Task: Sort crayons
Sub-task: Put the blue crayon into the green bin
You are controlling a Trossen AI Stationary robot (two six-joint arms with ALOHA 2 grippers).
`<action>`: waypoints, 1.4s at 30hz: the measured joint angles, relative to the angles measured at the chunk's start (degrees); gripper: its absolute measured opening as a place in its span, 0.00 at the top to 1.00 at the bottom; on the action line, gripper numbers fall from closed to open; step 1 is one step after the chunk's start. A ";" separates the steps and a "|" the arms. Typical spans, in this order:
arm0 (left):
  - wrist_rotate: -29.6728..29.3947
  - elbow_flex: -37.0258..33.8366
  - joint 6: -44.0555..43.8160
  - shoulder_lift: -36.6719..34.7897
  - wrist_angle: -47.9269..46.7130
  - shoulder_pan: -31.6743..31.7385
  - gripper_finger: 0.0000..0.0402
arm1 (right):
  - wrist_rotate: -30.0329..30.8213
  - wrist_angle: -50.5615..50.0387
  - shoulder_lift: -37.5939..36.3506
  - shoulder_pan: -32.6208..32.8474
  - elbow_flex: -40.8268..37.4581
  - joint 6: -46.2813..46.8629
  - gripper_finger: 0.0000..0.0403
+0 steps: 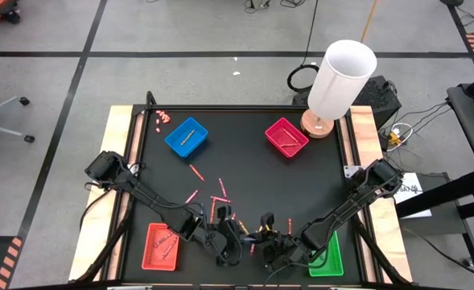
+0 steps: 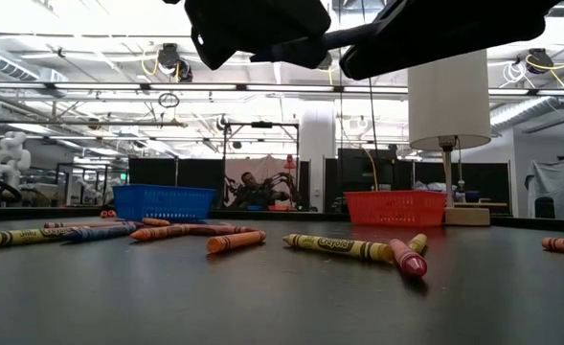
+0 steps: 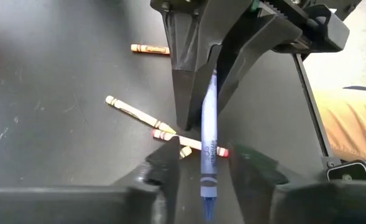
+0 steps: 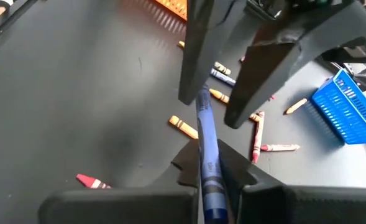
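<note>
The two arms meet at the near middle of the worktop (image 1: 245,161), handing one blue crayon (image 3: 208,143) from gripper to gripper above the surface. The right gripper (image 4: 212,163) has its fingers clamped together on one end of the stick. The left gripper (image 3: 202,163) has its fingers apart on either side of the other end, with daylight between each pad and the paper wrapper, so the crayon hangs from the right gripper alone.

To do the handover well, the left arm should back straight away along the crayon's length, so that a finger does not drag the stick sideways out of the thin grip. The right gripper needs to hold firm; the wrapper is smooth and the crayon could tilt or slip if bumped.

Below the grippers lie loose crayons (image 1: 220,201) in pink, orange and yellow, spread across the near half of the worktop, some crossing one another. The blue tray (image 1: 187,137) sits at the far left and a magenta tray (image 1: 286,137) at the far right; a red tray (image 1: 161,246) is at the near left and a green tray (image 1: 328,259) at the near right, partly under the right arm. A white lamp (image 1: 341,80) stands past the far right corner. The left arm itself reaches in from the left edge, past the red tray, to the near middle.
</note>
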 joint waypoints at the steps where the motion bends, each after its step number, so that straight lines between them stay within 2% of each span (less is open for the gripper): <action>1: -0.06 0.00 0.13 0.00 0.00 0.00 0.62 | -0.04 -0.26 0.00 0.00 0.00 0.00 0.98; 7: -4.23 0.00 0.22 0.00 -0.03 -0.30 0.50 | 0.18 -2.96 -0.11 0.44 0.00 0.01 0.98; 16: -10.45 0.00 3.08 -0.01 0.19 -1.81 0.49 | 0.20 -9.84 -0.70 3.07 0.00 0.06 0.98; 28: -10.88 0.00 2.95 -0.01 0.25 -1.73 0.49 | 0.22 -18.27 -4.90 6.79 0.00 5.94 0.98; 35: -10.91 0.00 2.97 -0.01 2.04 -1.62 0.49 | 0.29 -20.47 -5.75 9.48 0.02 3.30 0.98; 38: -10.91 0.00 3.01 -0.02 2.71 -1.35 0.49 | 0.31 -24.47 -6.49 11.19 0.02 2.99 0.98; 42: -10.88 0.00 3.01 -0.02 3.04 -0.87 0.49 | 0.29 -31.21 -9.63 13.91 0.02 8.07 0.98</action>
